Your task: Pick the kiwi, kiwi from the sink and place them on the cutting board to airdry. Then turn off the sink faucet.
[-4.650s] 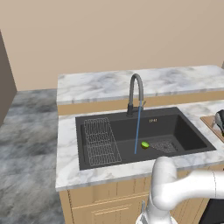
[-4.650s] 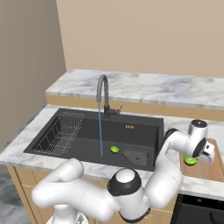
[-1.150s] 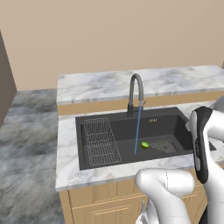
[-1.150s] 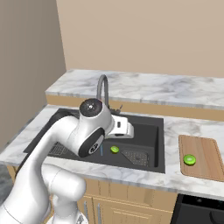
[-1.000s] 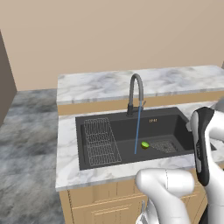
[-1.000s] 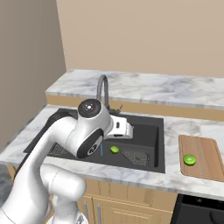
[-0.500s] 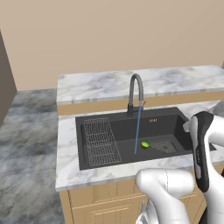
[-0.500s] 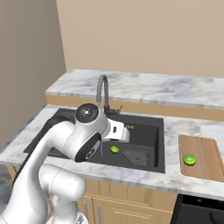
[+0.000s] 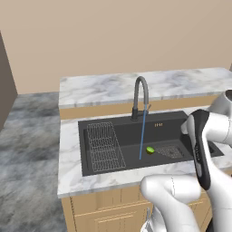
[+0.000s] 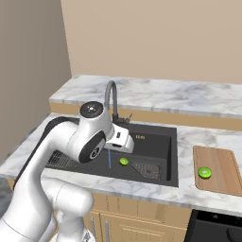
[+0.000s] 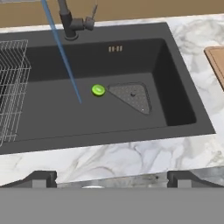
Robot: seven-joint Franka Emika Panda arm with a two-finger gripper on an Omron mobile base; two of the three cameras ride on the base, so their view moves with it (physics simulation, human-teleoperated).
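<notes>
Though claw [image 11: 112, 177] tips sit spread, cutting board [image 11: 215, 58] cut off at edge, kiwi [image 11: 98, 90] w/ blurry detail

table: white-grey marble table [image 10: 208, 137], with a raised back ledge
sink: dark sink [image 11: 175, 87] set into the table
cutting board: brown cutting board [image 10: 222, 182] lying flat right of the sink

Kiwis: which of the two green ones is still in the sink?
The kiwi beside the drain grate sits in the sink. The other kiwi already rests on the cutting board.
</notes>
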